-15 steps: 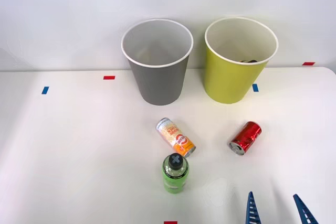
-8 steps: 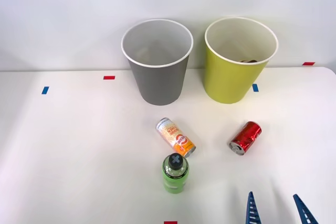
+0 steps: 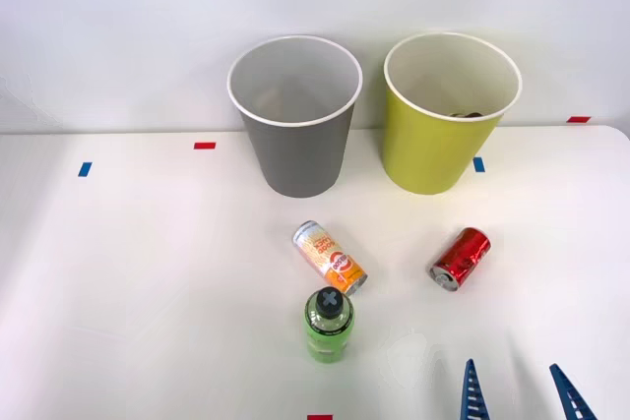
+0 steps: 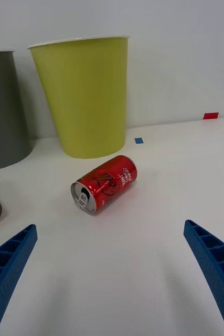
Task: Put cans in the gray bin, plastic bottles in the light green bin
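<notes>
Two bins stand upright at the back of the white table [image 3: 118, 272], side by side and just apart: gray bin [image 3: 295, 135] on the left, green bin [image 3: 438, 130] on the right, something dark just visible inside its near rim.

Two cans, both lying on their sides. Orange can [image 3: 330, 257] sits in front of the gray bin. Red can [image 3: 460, 259] lies in front of the green bin, silver end toward the camera, well apart from the orange one.

One bottle [image 3: 329, 326], green with dark cap, just in front of the orange can; touching or not, cannot tell.

One gripper [image 3: 517, 395], at the near right edge, fingers spread wide, holding nothing. Red can lies ahead of it, untouched.
</notes>
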Controlling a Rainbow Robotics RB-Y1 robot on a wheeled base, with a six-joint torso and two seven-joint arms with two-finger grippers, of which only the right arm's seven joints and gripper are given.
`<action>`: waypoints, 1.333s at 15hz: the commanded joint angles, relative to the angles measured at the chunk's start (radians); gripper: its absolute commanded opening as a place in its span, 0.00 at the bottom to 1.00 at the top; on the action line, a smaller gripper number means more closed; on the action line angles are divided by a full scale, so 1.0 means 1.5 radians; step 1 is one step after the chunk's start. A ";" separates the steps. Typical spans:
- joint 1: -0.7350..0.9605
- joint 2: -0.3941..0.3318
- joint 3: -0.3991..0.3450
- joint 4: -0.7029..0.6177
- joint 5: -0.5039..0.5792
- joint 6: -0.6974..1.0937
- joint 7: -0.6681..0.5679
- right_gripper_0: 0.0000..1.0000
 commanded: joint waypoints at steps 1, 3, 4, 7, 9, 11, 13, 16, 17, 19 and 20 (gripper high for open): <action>0.000 0.000 0.000 0.000 0.000 0.000 0.000 0.97; 0.000 0.000 0.000 0.000 0.000 0.000 0.000 0.96; 0.000 0.000 0.000 0.000 0.000 0.000 0.000 0.97; 0.000 0.000 0.000 0.000 0.000 0.000 0.000 0.97; 0.000 0.000 0.000 0.000 0.000 0.000 0.000 0.97; -0.010 0.002 -0.001 0.025 0.000 0.012 -0.001 0.96; -0.042 0.001 -0.003 0.074 -0.002 -0.028 -0.002 0.97; -0.083 -0.012 -0.010 0.085 -0.012 -0.058 0.003 0.96; -0.081 -0.016 -0.013 0.071 -0.016 -0.043 0.003 0.97; -0.060 -0.031 -0.026 0.006 -0.022 0.031 0.004 0.97; -0.049 -0.036 -0.028 -0.032 -0.023 0.072 0.005 0.97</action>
